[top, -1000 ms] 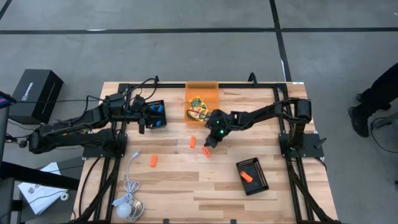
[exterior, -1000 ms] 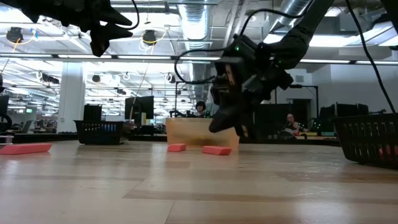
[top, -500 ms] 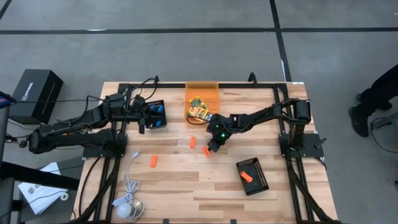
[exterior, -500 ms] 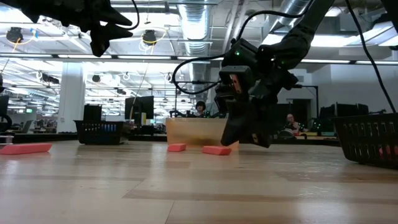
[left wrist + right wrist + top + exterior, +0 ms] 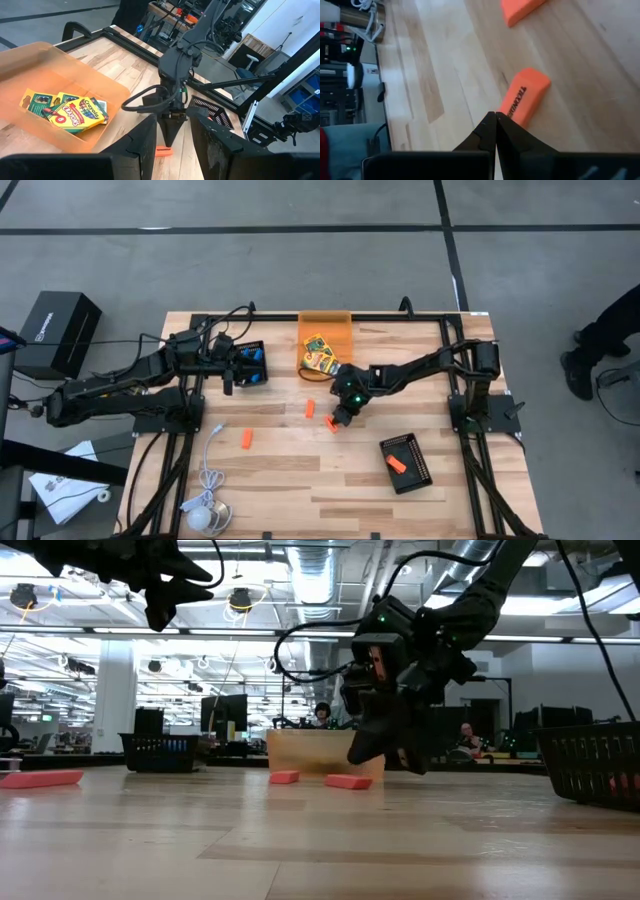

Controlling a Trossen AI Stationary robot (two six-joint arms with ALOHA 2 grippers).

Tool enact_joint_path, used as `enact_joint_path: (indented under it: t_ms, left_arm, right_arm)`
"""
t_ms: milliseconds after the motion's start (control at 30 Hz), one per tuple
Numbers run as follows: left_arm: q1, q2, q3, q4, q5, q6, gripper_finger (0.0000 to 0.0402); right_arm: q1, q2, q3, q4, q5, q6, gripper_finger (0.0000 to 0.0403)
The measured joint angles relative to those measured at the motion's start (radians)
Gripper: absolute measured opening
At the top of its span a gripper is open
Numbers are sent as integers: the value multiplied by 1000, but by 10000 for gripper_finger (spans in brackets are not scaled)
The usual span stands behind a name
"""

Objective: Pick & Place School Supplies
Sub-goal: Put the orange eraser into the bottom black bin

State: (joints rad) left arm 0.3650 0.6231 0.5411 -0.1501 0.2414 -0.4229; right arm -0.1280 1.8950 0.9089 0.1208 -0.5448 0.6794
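- high view: right pincer clenched, empty, tips just beside orange piece mid-desk
- piece's long axis runs diagonally ahead of the tips
- left pincer parked far left, partly open, empty

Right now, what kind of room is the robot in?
Probably a big open workshop or lab-style office. Beyond the wooden table the low view shows bare ceiling ducts, rows of desks with monitors, and a person sitting far back.
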Motion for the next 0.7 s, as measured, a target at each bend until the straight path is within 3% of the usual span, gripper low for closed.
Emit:
enact_joint_path:
  t_ms: [133,433,700]
  left_arm:
    - [0,0,0,0,0,0,117]
    - [0,0,0,0,0,0,117]
    - [0,0,-1,0,0,0,117]
  right_arm:
    - [5,48,5,52,-36,42,0]
    - [11,86,34,69,-8,64,0]
    - [-27,58,33,-52,-9,24,0]
